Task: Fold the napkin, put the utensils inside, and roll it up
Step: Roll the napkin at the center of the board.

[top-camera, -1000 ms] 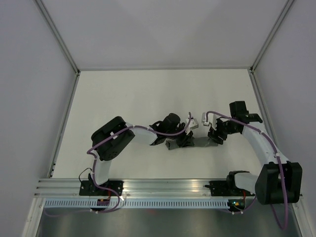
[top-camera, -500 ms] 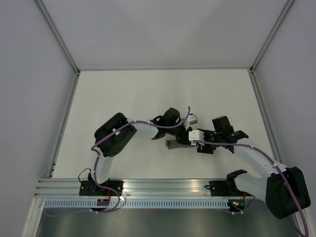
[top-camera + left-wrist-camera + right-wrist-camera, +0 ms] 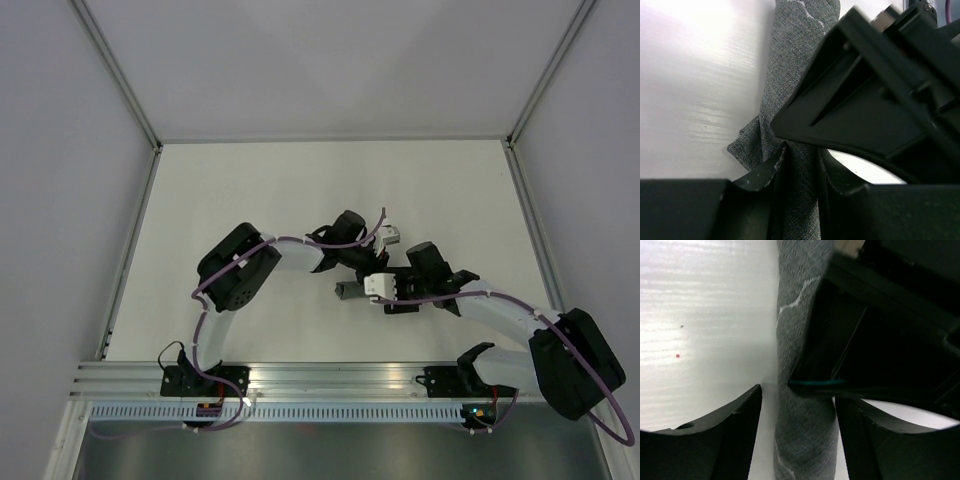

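Because the rolled dark grey fabric napkin (image 3: 346,291), central on the white surface (image 3: 300,190), is soft, a grip across its girth is advised; the left jaws are pinched on it; the right jaws are spread wide astride it.

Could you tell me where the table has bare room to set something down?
The table is bare toward the back wall and along both sides. The centre is crowded: left pincer and right pincer meet on the napkin.
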